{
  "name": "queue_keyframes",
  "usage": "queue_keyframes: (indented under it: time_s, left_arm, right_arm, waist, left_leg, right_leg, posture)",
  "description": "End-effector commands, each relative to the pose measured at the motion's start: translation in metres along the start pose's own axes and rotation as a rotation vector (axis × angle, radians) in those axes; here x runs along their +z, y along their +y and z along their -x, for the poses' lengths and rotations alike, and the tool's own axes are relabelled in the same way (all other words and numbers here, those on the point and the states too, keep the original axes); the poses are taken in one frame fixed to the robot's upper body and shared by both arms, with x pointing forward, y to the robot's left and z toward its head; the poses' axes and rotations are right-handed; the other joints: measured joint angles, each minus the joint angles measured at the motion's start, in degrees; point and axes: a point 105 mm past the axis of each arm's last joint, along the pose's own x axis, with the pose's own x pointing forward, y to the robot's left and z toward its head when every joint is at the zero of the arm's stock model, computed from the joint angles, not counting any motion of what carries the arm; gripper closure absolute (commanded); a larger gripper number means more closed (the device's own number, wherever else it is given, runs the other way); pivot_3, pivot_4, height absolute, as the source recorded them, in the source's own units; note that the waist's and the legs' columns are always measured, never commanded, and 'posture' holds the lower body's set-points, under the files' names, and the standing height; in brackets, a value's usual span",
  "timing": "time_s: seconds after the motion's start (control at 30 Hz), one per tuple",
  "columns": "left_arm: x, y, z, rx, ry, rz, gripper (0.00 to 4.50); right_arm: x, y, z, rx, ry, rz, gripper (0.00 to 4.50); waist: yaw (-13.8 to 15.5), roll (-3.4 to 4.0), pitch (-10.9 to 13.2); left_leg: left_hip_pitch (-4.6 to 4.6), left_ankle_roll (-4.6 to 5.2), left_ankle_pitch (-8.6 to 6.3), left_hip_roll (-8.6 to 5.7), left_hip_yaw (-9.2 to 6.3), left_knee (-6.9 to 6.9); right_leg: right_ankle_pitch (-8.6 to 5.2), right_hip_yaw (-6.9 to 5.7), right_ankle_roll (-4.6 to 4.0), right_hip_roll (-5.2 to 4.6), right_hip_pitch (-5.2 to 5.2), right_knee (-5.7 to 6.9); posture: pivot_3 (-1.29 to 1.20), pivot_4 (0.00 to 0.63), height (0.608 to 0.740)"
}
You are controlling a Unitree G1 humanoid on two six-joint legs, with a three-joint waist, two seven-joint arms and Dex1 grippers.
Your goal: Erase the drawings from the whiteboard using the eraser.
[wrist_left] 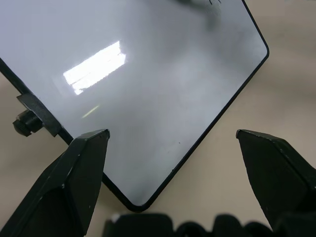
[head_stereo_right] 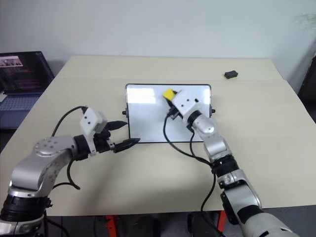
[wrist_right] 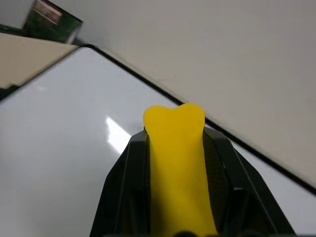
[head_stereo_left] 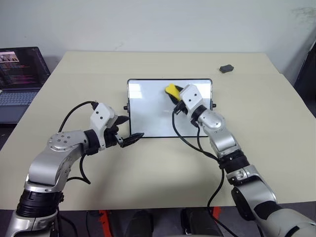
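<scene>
Right wrist view: eraser [wrist_right: 177, 163] base hidden between right hand [wrist_right: 177, 148] fingers.

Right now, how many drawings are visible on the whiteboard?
1. A faint drawing sits midway on the whiteboard, just left of the right arm. More may hide under the right gripper and eraser.

Both arms were built of rounded silver-grey metal segments joined by black rings and cuffs. The left arm's broad upper segment carried a circle of small dark screw heads. A white boxy housing with small dark dots sat at each wrist, and loose black cables looped from each housing back along the forearm. The left tool [head_stereo_left: 129, 130] and the right tool [wrist_right: 176, 136] each ended in two matte black, wedge-shaped fingers [wrist_left: 74, 180].
</scene>
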Motion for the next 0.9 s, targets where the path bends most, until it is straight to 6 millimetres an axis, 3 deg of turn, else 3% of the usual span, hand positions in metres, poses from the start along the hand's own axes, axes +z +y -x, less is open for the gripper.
queue_keyframes:
  time_s: [0.03,0.23,0.4,0.47,0.7,0.9]
  left_arm:
    - [0.016,-0.001,0.001,-0.002,-0.038,-0.049,0.0]
    - [0.017,0.0,0.002,0.002,-0.04,-0.048,0.0]
    - [0.015,0.0,0.003,0.006,-0.036,-0.043,0.0]
    - [0.015,0.0,0.003,0.006,-0.036,-0.042,0.0]
    - [0.015,0.0,0.002,0.009,-0.039,-0.042,0.0]
    - [0.014,-0.003,0.002,0.017,-0.05,-0.033,0.0]
  right_arm:
    - [-0.012,0.003,0.001,-0.007,0.019,0.005,3.41]
    - [-0.038,0.055,0.017,0.163,0.05,0.021,3.41]
    - [-0.037,0.086,0.023,0.286,0.045,0.041,3.41]
    - [-0.033,0.09,0.021,0.307,0.039,0.046,3.41]
    - [-0.009,0.064,0.02,0.225,-0.025,0.001,3.41]
    - [0.018,0.028,0.039,0.128,-0.058,-0.235,3.41]
  waist:
    - [-0.08,0.0,0.0]
    - [-0.3,-0.06,-0.07]
    - [-0.45,-0.07,-0.07]
    - [-0.44,-0.06,-0.07]
    - [-0.29,-0.02,-0.01]
    - [0.21,0.01,0.01]
  left_leg:
    - [0.0,0.0,0.0,0.01,0.01,-0.02]
    - [0.11,0.01,-0.01,0.0,0.06,0.04]
    - [0.24,0.01,0.0,0.0,0.07,0.1]
    - [0.26,0.0,0.01,-0.01,0.06,0.14]
    - [0.19,0.0,0.01,-0.02,0.0,0.15]
    - [-0.02,-0.01,0.0,-0.01,-0.06,0.05]
  right_leg:
    - [0.0,0.01,0.0,0.0,0.0,-0.04]
    - [0.0,0.06,0.0,0.0,0.09,0.06]
    - [0.01,0.08,0.0,0.01,0.12,0.31]
    - [0.01,0.07,0.0,0.01,0.12,0.44]
    - [0.0,0.04,0.0,0.01,0.05,0.47]
    - [0.0,0.0,0.0,0.0,0.0,0.06]
  posture:
    - [0.0,0.15,0.74]
    - [0.0,0.15,0.74]
    - [0.0,0.15,0.74]
    - [0.0,0.15,0.74]
    - [0.0,0.15,0.74]
    - [0.0,0.15,0.74]
